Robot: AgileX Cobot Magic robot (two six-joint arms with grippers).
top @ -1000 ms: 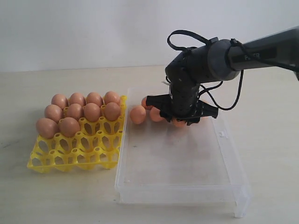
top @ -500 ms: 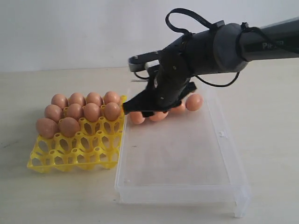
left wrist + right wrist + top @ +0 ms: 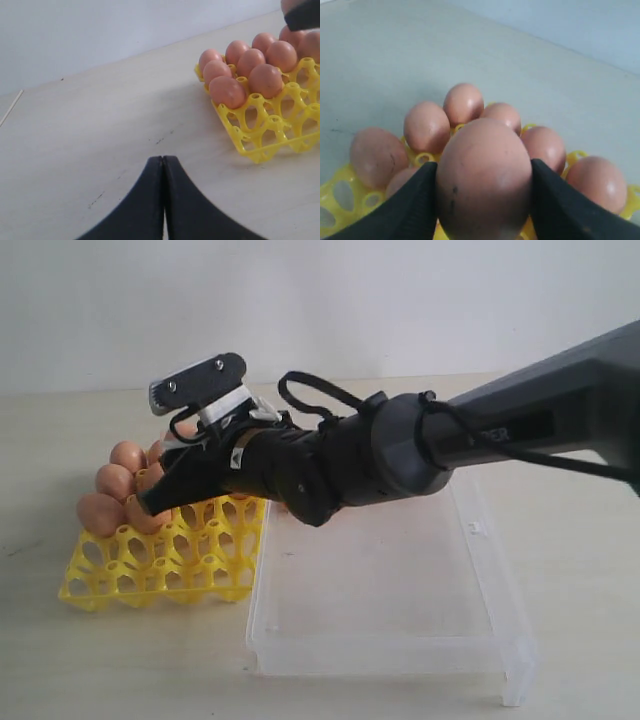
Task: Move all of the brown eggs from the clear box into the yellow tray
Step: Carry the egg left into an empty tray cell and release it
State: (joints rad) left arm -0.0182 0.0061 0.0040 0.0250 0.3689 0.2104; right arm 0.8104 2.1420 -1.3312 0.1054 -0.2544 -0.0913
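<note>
- The yellow plastic egg tray point(image 3: 150, 580) lay just left of the clear plastic box point(image 3: 380, 660).
- Brown oval eggs point(image 3: 98, 512) sat in its rear cups.

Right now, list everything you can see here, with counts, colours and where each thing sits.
table: one, pale beige, under everything.
clear box: one, transparent, centre-right; near part bare, far end hidden by the arm.
yellow tray: one, bright yellow, left of the clear box; near cups empty.
seated eggs: about ten, orange-brown, in the yellow tray's far rows.
held egg: one, orange-brown, above the yellow tray.
right gripper: one, black, closed on the held egg.
left gripper: one, black, shut, over the table beside the yellow tray.
</note>
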